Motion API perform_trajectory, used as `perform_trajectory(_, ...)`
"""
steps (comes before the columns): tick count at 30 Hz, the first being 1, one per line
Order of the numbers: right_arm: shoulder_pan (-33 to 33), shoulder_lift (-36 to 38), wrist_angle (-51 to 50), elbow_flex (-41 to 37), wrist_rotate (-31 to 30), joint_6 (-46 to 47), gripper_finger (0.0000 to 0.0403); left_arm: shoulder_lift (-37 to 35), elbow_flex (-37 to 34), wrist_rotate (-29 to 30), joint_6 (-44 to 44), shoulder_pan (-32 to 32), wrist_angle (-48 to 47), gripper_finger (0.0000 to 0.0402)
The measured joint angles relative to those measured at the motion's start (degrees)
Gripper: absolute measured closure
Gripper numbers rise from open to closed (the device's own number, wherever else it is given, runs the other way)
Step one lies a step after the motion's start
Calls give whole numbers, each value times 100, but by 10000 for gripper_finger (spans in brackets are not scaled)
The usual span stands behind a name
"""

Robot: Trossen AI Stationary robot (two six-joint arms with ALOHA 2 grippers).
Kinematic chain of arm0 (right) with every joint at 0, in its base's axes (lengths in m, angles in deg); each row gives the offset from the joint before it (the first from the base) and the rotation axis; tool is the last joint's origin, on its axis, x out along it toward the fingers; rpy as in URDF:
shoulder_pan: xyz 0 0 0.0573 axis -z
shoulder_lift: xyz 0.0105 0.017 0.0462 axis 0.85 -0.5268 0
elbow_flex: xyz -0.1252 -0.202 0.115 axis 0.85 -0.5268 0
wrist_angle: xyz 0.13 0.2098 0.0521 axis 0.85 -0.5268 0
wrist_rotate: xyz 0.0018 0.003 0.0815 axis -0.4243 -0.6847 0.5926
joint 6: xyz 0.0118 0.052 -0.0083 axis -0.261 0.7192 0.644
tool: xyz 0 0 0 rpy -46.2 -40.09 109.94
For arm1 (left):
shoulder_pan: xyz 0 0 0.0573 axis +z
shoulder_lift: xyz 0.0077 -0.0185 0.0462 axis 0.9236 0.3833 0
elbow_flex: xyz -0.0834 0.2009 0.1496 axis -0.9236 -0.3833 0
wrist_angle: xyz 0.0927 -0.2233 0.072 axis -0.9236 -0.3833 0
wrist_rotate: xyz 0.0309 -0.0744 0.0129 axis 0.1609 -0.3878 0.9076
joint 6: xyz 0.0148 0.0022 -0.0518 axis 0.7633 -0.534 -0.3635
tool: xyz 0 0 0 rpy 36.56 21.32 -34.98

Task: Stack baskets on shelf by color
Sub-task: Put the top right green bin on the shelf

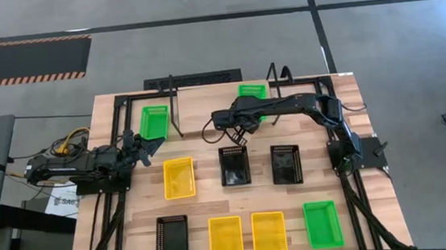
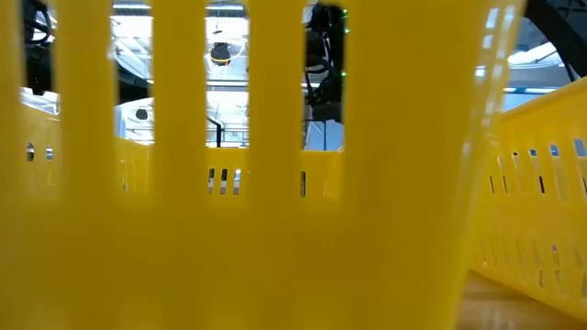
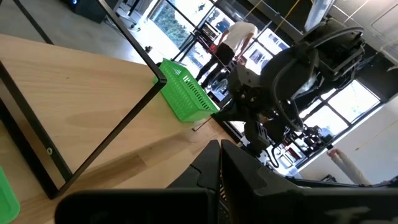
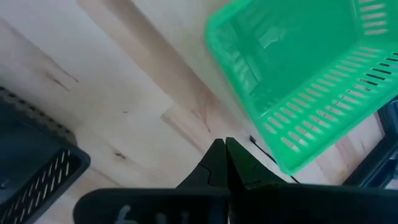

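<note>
Two green baskets stand at the far side by the shelf's black wire frame [image 1: 175, 109]: one at the left [image 1: 155, 121], one farther right [image 1: 253, 94] [image 4: 305, 74] [image 3: 183, 93], partly under my right arm. Mid-table lie a yellow basket [image 1: 179, 177] and two black baskets [image 1: 235, 166] [image 1: 286, 164]. My right gripper [image 1: 236, 136] [image 4: 225, 155] is shut and points steeply down over bare wood between the right green basket and a black basket [image 4: 31, 168]. My left gripper [image 1: 148, 144] [image 3: 219, 168] is shut, level, at the table's left.
Along the near edge lie a black basket [image 1: 171, 239], two yellow baskets [image 1: 226, 240] [image 1: 269, 235] and a green basket [image 1: 322, 223]. A yellow basket wall [image 2: 275, 229] fills the low view. A person [image 3: 236, 37] stands in the room beyond the table.
</note>
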Motion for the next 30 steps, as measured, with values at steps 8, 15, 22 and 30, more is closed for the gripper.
perform_trajectory(8, -14, 2, -427, 0, -332, 11, 403, -2, 0, 0, 2, 0, -2, 401)
perform_trajectory(15, 35, 2, -228, 0, -254, 11, 403, -2, 0, 0, 2, 1, -2, 401)
perform_trajectory(22, -89, 2, -62, -2, -62, 37, 403, -1, 0, 0, 2, 1, -1, 401)
perform_trajectory(30, -92, 501, 514, -1019, 200, 249, 403, -1, 0, 6, 4, 2, -2, 401)
